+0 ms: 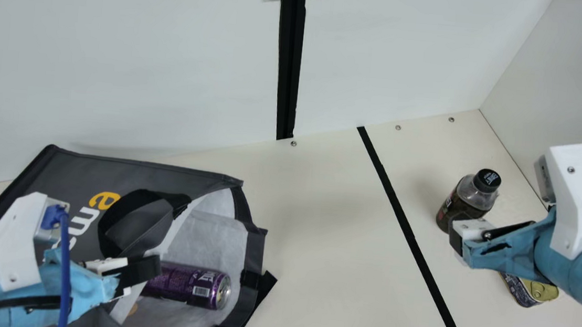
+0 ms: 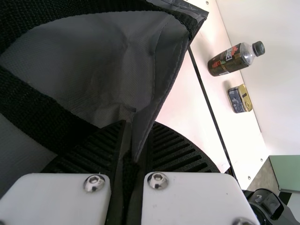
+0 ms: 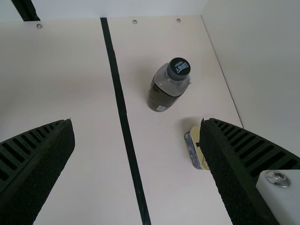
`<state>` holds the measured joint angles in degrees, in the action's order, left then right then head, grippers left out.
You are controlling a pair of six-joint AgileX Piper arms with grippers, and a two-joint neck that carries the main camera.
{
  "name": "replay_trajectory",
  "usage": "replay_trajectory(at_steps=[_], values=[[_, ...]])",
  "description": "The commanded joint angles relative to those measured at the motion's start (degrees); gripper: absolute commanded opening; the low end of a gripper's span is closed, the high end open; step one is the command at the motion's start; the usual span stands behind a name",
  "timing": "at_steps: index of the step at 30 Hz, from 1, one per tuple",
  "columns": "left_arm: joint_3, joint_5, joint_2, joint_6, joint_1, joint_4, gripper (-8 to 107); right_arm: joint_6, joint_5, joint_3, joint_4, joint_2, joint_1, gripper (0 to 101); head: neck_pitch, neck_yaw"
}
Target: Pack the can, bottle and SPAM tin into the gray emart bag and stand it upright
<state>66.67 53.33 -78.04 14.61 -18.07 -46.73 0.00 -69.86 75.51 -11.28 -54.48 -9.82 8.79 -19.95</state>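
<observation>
Purple can (image 1: pixel 180 283), on its side inside the mouth of the gray emart bag (image 1: pixel 72 168), lower left of the main view, fabric pinched by the left gripper (image 2: pixel 136 136); right gripper (image 3: pixel 138 124), jaws spread; bottle (image 1: pixel 470 197), upright, and SPAM tin (image 1: pixel 524 292), right side. Handling, as judged: hold the mouth steady, centre the spread jaws on the bottle's body before closing. Markings: yellow-and-white lettering (image 1: pixel 103 200) on the bag, barcode (image 1: pixel 201 291) on the can, pale print on the bottle's black cap (image 1: pixel 487 179).

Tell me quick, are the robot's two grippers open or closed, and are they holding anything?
Left gripper: closed, pinching the gray bag.
Right gripper: open, holding nothing.
</observation>
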Motion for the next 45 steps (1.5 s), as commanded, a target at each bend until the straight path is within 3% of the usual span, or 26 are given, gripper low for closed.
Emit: replay_trajectory(at_steps=[1,24,45], values=[[0.0,0.0,0.0,0.0,0.0,0.0,-8,0.6,0.0,-0.4,-0.4,0.3,-0.1,95,1.2,0.0],[0.0,0.0,0.0,0.0,0.0,0.0,-8,4.9,0.0,-4.7,-3.5,1.7,1.5,95,1.2,0.0],[0.0,0.0,0.0,0.0,0.0,0.0,-8,0.6,0.0,1.4,0.7,-6.4,-3.8,95,1.2,0.0]])
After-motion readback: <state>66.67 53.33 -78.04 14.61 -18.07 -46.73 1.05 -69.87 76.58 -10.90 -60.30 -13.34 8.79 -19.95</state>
